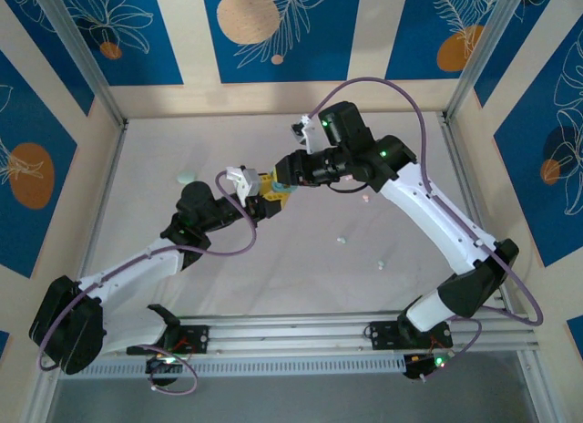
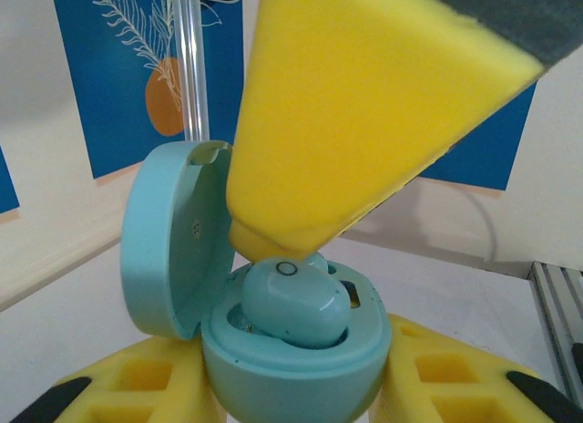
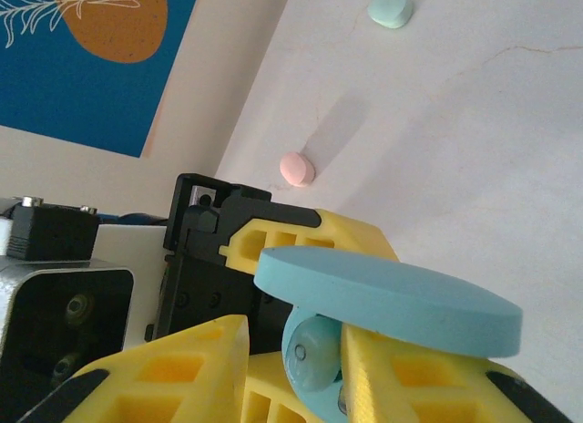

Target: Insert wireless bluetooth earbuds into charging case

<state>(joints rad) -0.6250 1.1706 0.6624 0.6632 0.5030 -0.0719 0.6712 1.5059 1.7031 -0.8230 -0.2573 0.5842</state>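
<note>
My left gripper is shut on the mint charging case, its yellow fingers flanking the base. The lid stands open to the left. A mint earbud sits tilted in the case's well, partly proud of the rim. One yellow finger of my right gripper comes down from above and touches the earbud's top. In the right wrist view the right gripper has a small gap between its fingers, and the earbud rests against the right finger under the lid. Both grippers meet at mid-table.
A mint oval piece lies at the far left of the table, and three tiny pale bits lie right of centre. A pink oval piece and a mint one lie beyond the grippers. Frame posts and walls ring the table.
</note>
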